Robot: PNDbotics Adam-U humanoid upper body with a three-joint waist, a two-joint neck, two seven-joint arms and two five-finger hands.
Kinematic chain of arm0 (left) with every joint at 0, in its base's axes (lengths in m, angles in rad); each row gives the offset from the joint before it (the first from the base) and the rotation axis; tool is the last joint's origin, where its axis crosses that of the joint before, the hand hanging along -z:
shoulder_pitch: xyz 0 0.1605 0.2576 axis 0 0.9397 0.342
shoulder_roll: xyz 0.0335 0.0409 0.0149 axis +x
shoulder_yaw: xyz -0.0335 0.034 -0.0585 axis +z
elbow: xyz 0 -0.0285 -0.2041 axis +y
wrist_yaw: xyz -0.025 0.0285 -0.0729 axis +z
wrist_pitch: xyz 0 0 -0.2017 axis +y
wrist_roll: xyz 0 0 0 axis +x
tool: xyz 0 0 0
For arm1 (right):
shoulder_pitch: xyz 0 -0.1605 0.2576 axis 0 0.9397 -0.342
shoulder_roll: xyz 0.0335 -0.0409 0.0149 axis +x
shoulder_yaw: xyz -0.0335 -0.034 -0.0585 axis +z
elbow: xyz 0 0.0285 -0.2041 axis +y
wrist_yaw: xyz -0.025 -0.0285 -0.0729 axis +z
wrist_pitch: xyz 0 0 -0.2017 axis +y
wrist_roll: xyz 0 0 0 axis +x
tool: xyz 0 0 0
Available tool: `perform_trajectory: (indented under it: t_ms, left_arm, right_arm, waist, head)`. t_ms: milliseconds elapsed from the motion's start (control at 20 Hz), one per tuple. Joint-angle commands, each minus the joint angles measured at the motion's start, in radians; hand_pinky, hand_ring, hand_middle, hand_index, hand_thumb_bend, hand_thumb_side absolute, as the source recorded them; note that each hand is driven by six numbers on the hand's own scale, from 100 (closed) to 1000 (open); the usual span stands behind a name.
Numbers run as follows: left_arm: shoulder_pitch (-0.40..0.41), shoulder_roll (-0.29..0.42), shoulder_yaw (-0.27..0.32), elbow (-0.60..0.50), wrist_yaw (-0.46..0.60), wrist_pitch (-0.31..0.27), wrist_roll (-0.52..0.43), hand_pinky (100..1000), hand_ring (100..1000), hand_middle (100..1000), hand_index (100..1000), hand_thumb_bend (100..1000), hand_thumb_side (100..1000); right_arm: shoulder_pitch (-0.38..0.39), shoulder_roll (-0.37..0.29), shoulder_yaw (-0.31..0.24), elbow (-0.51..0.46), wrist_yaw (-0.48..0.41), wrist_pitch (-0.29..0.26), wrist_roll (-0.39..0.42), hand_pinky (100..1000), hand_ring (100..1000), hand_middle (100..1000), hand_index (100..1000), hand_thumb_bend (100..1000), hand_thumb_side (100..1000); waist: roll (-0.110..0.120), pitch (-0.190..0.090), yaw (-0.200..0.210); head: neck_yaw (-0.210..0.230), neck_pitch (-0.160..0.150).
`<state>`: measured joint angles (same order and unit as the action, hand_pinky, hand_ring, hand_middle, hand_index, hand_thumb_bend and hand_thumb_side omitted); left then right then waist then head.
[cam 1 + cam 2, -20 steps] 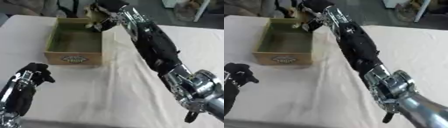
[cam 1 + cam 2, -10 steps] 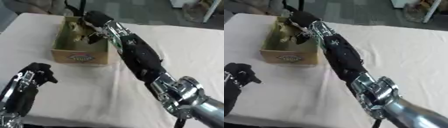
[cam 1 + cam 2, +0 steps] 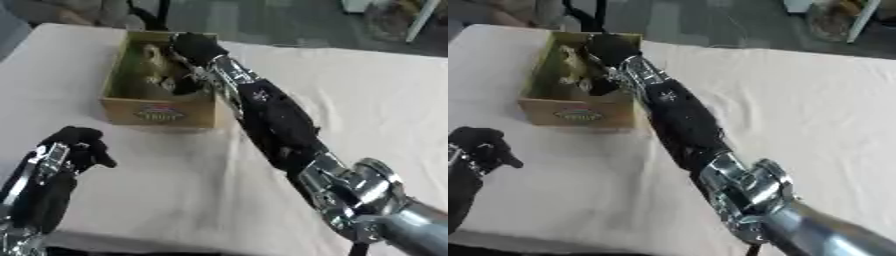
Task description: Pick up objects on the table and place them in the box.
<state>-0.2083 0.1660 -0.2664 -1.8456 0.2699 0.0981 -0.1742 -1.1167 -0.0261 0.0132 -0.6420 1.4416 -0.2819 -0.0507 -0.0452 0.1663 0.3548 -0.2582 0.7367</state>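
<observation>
Our black left hand (image 3: 72, 147) idle at lower left with fingers curled on nothing, open cardboard box (image 3: 157, 113) on the white-clothed table (image 3: 367, 95), pale objects (image 3: 156, 64) inside it, our right hand (image 3: 194, 47) over its right side, fingers unclear, we cannot tell.

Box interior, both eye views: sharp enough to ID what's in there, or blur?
Left eye view: smeared; box shows only pale tan shapes beside the right hand. Right eye view: same blur, logo unreadable. Left hand equally soft.
</observation>
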Motion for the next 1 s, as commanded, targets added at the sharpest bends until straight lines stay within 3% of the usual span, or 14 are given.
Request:
perform_trajectory:
  t_ms: [50,150,350,500,600,700,850,900,1000]
  left_arm:
    - [-0.014,0.0,0.0,-0.021,0.004,-0.002,-0.003,559,487,495,653,100,658]
    - [-0.013,0.001,0.0,-0.022,0.003,-0.002,-0.003,560,487,495,653,100,659]
    - [-0.012,0.001,0.0,-0.021,0.002,-0.002,-0.004,560,487,495,653,100,659]
    - [-0.011,0.001,0.003,-0.021,0.001,-0.002,-0.001,559,487,495,653,100,660]
    - [-0.01,0.001,0.004,-0.021,0.0,-0.003,0.0,559,487,495,653,100,660]
    - [-0.009,0.001,0.005,-0.02,-0.001,-0.004,0.002,559,487,495,653,100,661]
    - [-0.007,0.002,0.009,-0.019,-0.002,-0.005,0.006,559,487,495,653,100,662]
    - [-0.007,0.003,0.01,-0.019,-0.003,-0.005,0.007,560,487,495,653,100,663]
    - [-0.007,0.004,0.014,-0.019,-0.005,-0.007,0.011,560,487,495,653,100,664]
  right_arm:
    - [-0.018,-0.001,0.002,0.001,0.012,-0.008,0.02,473,605,590,718,261,527]
    - [-0.017,0.001,0.011,0.019,0.022,-0.04,0.102,651,759,728,816,367,535]
    - [-0.017,0.0,0.009,0.014,0.018,-0.086,0.279,811,871,830,894,461,489]
    - [-0.014,-0.001,0.0,-0.004,-0.035,-0.102,0.343,884,910,864,910,461,624]
    - [-0.011,-0.002,-0.009,-0.008,-0.102,-0.105,0.364,893,923,889,918,484,655]
    - [-0.012,-0.008,-0.014,-0.018,-0.193,-0.103,0.372,888,917,898,914,480,627]
    - [-0.011,-0.024,-0.004,-0.077,-0.339,-0.104,0.337,850,886,878,894,426,541]
    - [-0.011,-0.031,-0.001,-0.107,-0.397,-0.106,0.31,806,854,844,868,368,439]
    - [-0.005,-0.049,0.01,-0.17,-0.525,-0.111,0.247,765,818,806,841,338,358]
  waist:
    - [0.007,-0.013,-0.002]
    - [0.008,-0.012,-0.005]
    - [0.009,-0.012,-0.008]
    - [0.009,-0.011,-0.012]
    - [0.009,-0.01,-0.014]
    - [0.009,-0.01,-0.016]
    - [0.009,-0.008,-0.024]
    - [0.008,-0.006,-0.03]
    - [0.006,-0.003,-0.039]
  head:
    - [-0.001,-0.007]
    - [0.0,-0.008]
    - [0.003,-0.007]
    - [0.009,-0.01]
    - [0.012,-0.01]
    - [0.017,-0.011]
    - [0.025,-0.011]
    - [0.028,-0.013]
    - [0.037,-0.018]
